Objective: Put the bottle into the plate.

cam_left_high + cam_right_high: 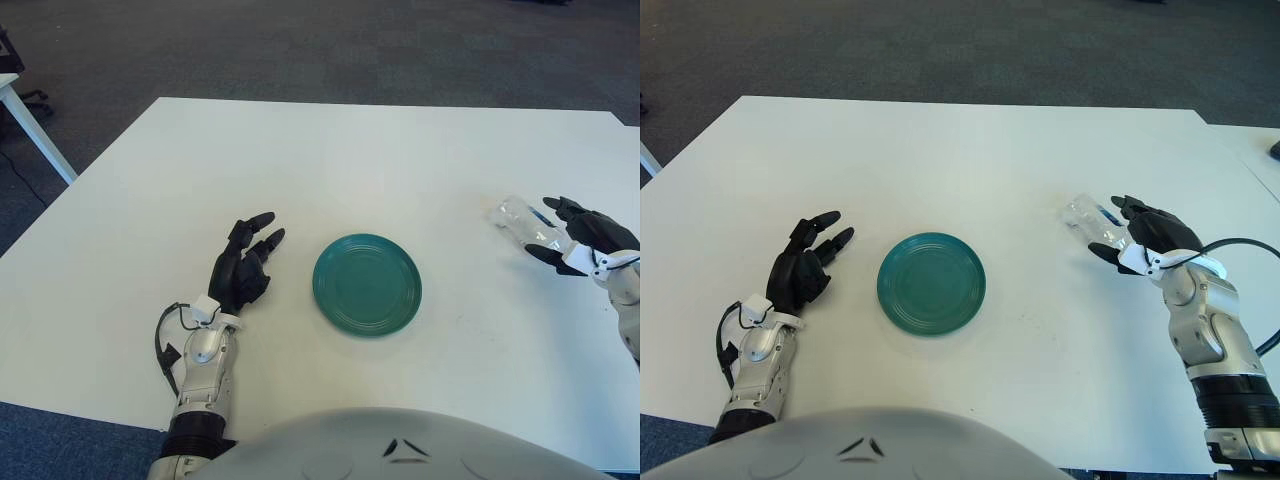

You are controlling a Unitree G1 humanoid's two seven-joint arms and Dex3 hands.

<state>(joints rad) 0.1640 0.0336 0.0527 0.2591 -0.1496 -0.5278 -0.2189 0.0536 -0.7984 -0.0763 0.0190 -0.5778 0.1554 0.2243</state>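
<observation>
While the left hand idles open, the right hand cups the bottle beside the plate.

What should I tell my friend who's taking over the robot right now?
Right hand: at the clear bottle, fingers around its near end; a firm grip cannot be confirmed.
Left hand: idle, fingers relaxed, left of the green plate.
Bottle lies on the white table, right of the plate, apart from it.
Done: reach to the bottle.
Left: secure the grasp, lift, carry left, set it in the plate, which holds nothing yet.
</observation>
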